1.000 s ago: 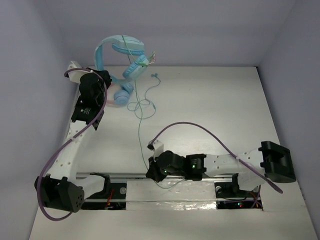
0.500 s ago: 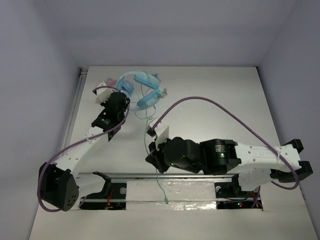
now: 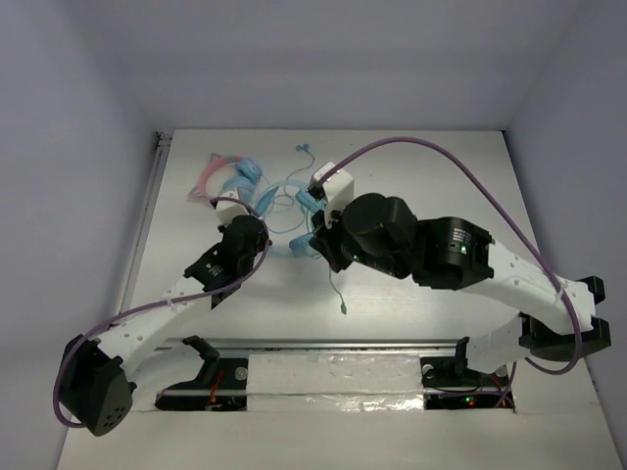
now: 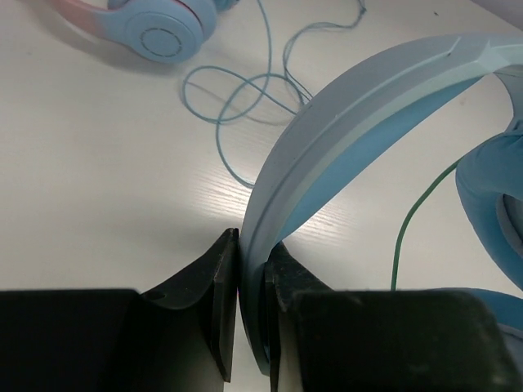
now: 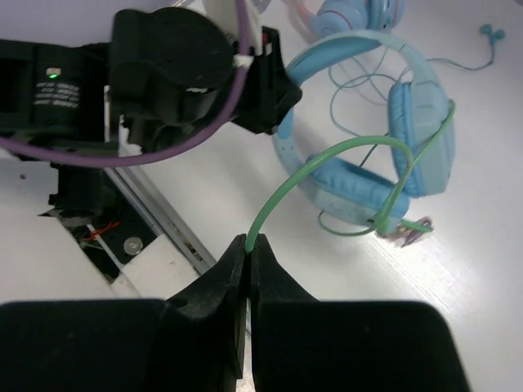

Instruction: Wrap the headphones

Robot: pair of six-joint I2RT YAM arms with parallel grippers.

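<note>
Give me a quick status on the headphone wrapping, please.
Left gripper shut on headband. Right gripper shut on green cable, arching to headphones. Small headphones and earbud wire lie close by.

Your white tabletop (image 3: 441, 196) has everything toward its far-left part. The headphones (image 5: 421, 139) are held above the table there, and their green cable (image 3: 343, 304) trails toward the near edge. Pink-banded cat-ear headphones (image 4: 163, 37) sit farther left, beside teal earbuds (image 3: 305, 149) (their thin cord lies in loose loops between the two headsets).
</note>
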